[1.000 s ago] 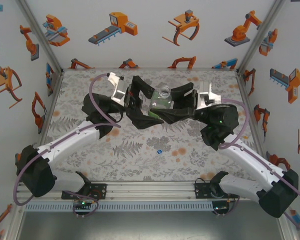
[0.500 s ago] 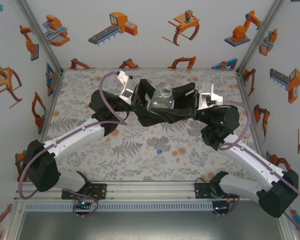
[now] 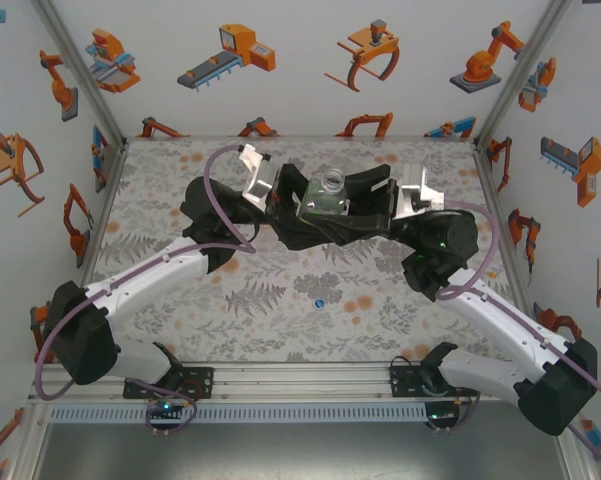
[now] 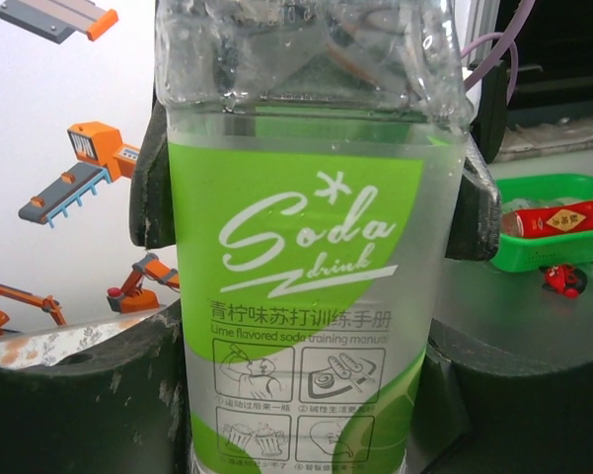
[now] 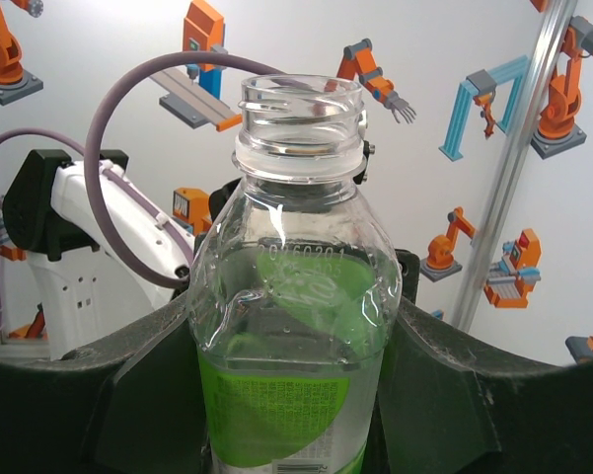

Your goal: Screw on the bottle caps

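A colourless bottle (image 3: pixel 326 201) with a green "Soda drink" label is held upright above the middle back of the table, its threaded neck (image 5: pixel 299 123) open and capless. My left gripper (image 3: pixel 297 212) is shut on its body from the left, with the label (image 4: pixel 306 247) close up between dark fingers (image 4: pixel 74 395). From the right, my right gripper (image 3: pixel 355 210) is shut on the same bottle (image 5: pixel 296 326), and its fingers (image 4: pixel 477 202) show behind the label. A small blue cap (image 3: pixel 320 303) lies alone on the table in front of both grippers.
The floral table mat (image 3: pixel 230 320) is walled by white panels with orange robot pictures and metal posts (image 3: pixel 510 80). The left arm's purple cable (image 5: pixel 128 118) loops behind the bottle. A green tray (image 4: pixel 557 232) holding a red packet shows past the bottle.
My left gripper swung right and closed in on the bottle's side. The bottle and the right gripper barely shifted.
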Robot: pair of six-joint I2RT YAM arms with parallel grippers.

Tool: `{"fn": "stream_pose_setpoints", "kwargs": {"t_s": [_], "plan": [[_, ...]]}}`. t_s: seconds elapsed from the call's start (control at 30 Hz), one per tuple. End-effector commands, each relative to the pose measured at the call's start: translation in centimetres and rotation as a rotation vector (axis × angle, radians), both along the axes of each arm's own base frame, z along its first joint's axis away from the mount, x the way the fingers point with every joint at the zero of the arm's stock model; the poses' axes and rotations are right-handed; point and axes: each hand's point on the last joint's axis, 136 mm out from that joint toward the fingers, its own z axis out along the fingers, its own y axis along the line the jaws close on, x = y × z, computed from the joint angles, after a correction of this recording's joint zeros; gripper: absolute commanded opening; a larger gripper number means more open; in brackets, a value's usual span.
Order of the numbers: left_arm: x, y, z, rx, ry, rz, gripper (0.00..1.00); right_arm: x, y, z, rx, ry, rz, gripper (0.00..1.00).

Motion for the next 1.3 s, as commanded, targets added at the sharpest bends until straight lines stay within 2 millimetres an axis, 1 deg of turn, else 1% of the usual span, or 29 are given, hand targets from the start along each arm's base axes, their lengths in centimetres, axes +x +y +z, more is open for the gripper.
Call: {"fn": "stream_pose_setpoints", "kwargs": {"t_s": [0.0, 0.03, 0.13, 0.17, 0.27, 0.37, 0.5, 0.63, 0.8, 0.9, 0.93, 1.07, 1.17, 1.27], "plan": [[-0.8, 0.6, 1.4, -0.026, -0.055, 0.004, 0.45, -0.5, -0.4, 0.3, 0.015, -0.030, -0.012, 0.25], [-0.7, 0.5, 1.2, -0.018, -0.057, 0.013, 0.44, -0.5, -0.5, 0.2, 0.016, -0.028, -0.020, 0.30], [-0.1, 0.5, 0.9, 0.000, -0.064, 0.067, 0.39, -0.2, -0.7, 0.0, 0.014, -0.012, -0.045, 0.53], [0.0, 0.5, 0.8, 0.006, -0.070, 0.086, 0.36, -0.1, -0.7, -0.2, 0.011, -0.006, -0.054, 0.59], [0.4, 0.8, 0.7, 0.022, -0.088, 0.143, 0.32, 0.1, -1.2, -0.3, 0.018, 0.003, -0.086, 0.70], [0.7, 1.3, 0.5, 0.045, -0.109, 0.199, 0.25, 0.3, -1.6, -0.7, 0.011, 0.019, -0.128, 0.76], [1.4, 2.2, -0.1, 0.094, -0.117, 0.269, 0.19, 1.0, -2.1, -1.7, -0.013, 0.055, -0.187, 0.77], [2.4, 3.5, -1.0, 0.153, -0.129, 0.345, 0.12, 2.3, -2.2, -3.0, -0.057, 0.140, -0.245, 0.76], [4.3, 5.9, -1.5, 0.199, -0.107, 0.439, 0.07, 4.9, -1.9, -6.0, -0.161, 0.309, -0.323, 0.73], [5.5, 7.4, -1.8, 0.223, -0.095, 0.494, 0.02, 6.1, -1.9, -7.9, -0.209, 0.402, -0.366, 0.71], [6.0, 7.9, -1.9, 0.230, -0.093, 0.514, 0.00, 6.7, -1.9, -8.7, -0.229, 0.444, -0.386, 0.70], [7.6, 9.9, -2.7, 0.245, -0.077, 0.583, 0.00, 8.7, -1.9, -12.6, -0.338, 0.622, -0.469, 0.65], [8.1, 10.9, -3.5, 0.259, -0.082, 0.602, 0.00, 9.5, -1.5, -16.0, -0.437, 0.740, -0.512, 0.61], [8.2, 11.2, -4.9, 0.287, -0.102, 0.592, 0.00, 10.0, -1.1, -19.9, -0.554, 0.855, -0.571, 0.59]]}}
